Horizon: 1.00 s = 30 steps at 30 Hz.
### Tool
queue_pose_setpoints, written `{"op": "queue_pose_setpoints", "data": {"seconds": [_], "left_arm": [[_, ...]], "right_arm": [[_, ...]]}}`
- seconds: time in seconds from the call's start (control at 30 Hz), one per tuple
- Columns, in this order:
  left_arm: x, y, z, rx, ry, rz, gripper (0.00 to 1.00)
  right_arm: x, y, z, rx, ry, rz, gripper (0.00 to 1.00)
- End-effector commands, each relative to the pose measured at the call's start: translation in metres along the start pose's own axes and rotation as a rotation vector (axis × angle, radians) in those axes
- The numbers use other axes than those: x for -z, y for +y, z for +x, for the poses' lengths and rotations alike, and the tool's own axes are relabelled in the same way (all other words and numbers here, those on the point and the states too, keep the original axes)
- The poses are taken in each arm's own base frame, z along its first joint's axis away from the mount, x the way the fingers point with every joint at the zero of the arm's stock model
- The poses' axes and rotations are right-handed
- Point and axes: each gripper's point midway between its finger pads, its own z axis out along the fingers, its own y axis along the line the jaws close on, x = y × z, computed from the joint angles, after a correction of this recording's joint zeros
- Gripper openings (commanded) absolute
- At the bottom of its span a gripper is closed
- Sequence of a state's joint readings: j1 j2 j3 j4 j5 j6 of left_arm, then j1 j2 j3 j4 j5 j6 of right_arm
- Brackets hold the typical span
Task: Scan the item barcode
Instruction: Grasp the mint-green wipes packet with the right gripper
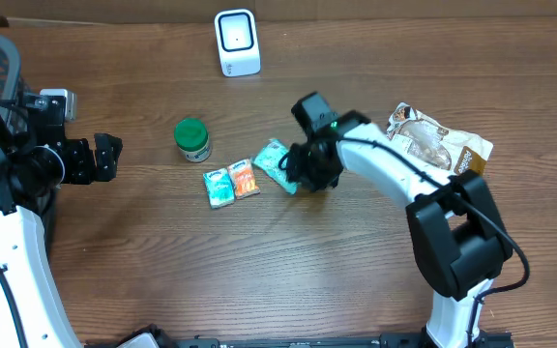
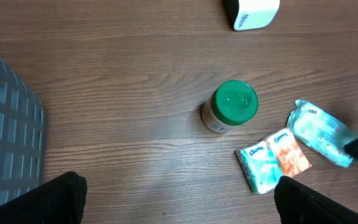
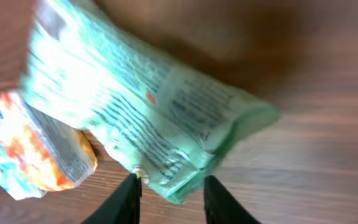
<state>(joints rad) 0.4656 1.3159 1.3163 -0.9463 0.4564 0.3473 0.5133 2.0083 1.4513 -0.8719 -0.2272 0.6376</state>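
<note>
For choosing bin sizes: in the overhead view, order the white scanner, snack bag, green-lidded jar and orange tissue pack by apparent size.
1. snack bag
2. white scanner
3. green-lidded jar
4. orange tissue pack

Left end effector [image 1: 107,158] agape, right arm [image 1: 395,166] outstretched

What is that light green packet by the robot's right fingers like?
The light green packet is a soft, crinkly plastic pouch with small dark print and a sealed, flattened end. It seems to lie on the wooden table, slanted, close beside the orange tissue pack. One corner sits between the fingers of the right gripper; whether they squeeze it is unclear.
</note>
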Motion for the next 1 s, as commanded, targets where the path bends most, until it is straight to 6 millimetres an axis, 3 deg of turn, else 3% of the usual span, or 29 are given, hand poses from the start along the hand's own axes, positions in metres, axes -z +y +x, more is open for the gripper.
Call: {"op": "queue_pose_setpoints", "data": {"seconds": [0.0,0.23,0.53,0.7,0.97], "left_arm": [[-0.001,0.002,0.000,-0.003,0.000,0.001,0.99],[-0.001,0.002,0.000,-0.003,0.000,0.001,1.00],[-0.001,0.002,0.000,-0.003,-0.001,0.001,0.99],[-0.001,0.002,0.000,-0.003,-0.001,0.001,1.00],[-0.001,0.002,0.000,-0.003,0.000,0.001,1.00]], "right_arm": [[0.020,-0.004,-0.036,0.173,-0.099,0.035,0.34],[0.032,0.011,-0.043,0.213,-0.086,-0.070,0.35],[0.033,0.041,-0.001,0.271,0.089,-0.251,0.35],[0.024,0.056,0.020,0.254,0.123,-0.230,0.34],[-0.018,0.064,0.037,0.167,0.101,-0.085,0.34]]}}
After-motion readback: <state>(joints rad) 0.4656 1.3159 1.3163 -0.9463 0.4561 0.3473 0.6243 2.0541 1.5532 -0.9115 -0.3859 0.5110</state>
